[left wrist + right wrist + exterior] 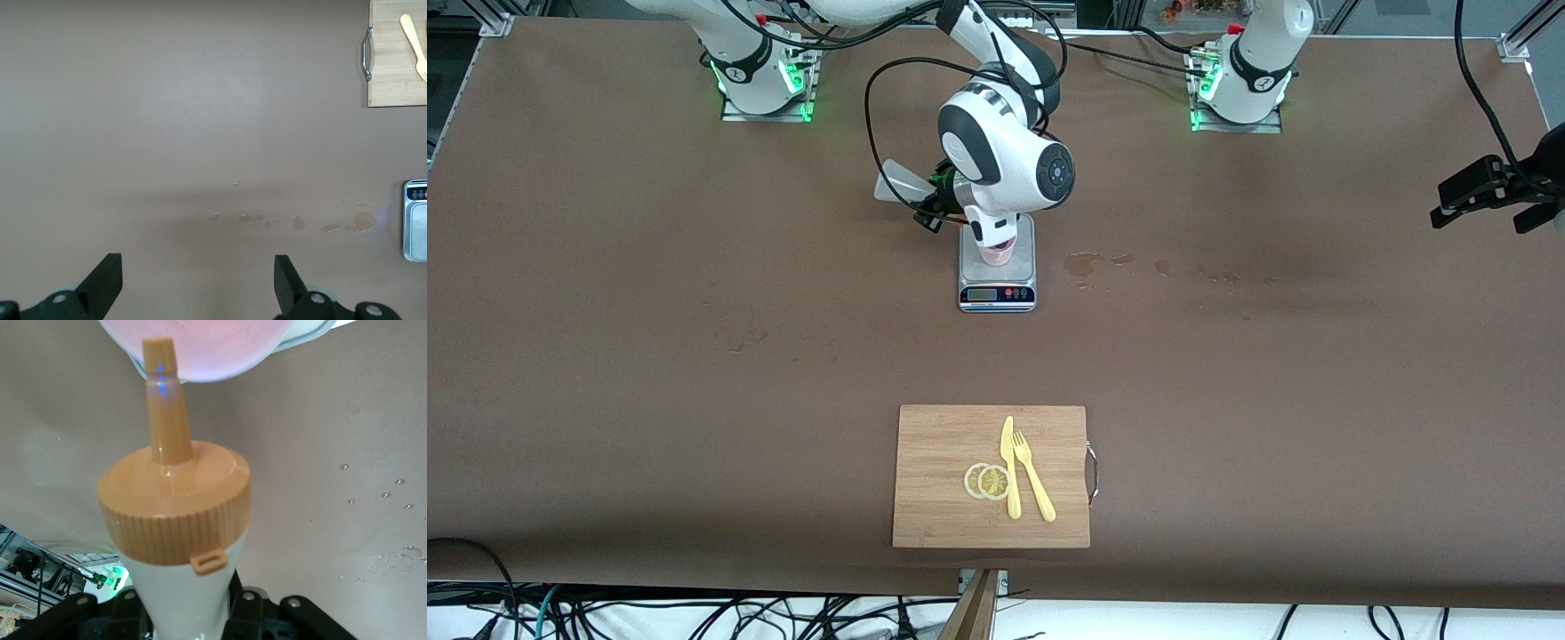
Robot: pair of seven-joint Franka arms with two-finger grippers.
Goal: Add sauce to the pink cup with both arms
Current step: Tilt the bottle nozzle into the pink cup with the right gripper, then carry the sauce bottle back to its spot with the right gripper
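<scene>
The pink cup (pixel 997 256) stands on a grey kitchen scale (pixel 997 293) mid-table, mostly covered by the right arm's wrist. My right gripper (pixel 935 206) is shut on the sauce bottle (pixel 901 186), which is tipped toward the cup. In the right wrist view the bottle's orange cap (pixel 175 513) and nozzle (pixel 163 393) point at the cup's rim (pixel 200 350), with my right gripper (pixel 180 617) clamped round the whitish body. No sauce shows leaving the nozzle. My left gripper (pixel 1485 212) waits open over the left arm's end of the table, its fingers (pixel 105 275) wide apart around nothing.
A wooden cutting board (pixel 943 480) with a yellow knife, fork and lemon slices lies nearer the front camera. Wet stains (pixel 1085 264) mark the brown table beside the scale, toward the left arm's end. The scale's edge (pixel 415 230) and the board (pixel 393 67) show in the left wrist view.
</scene>
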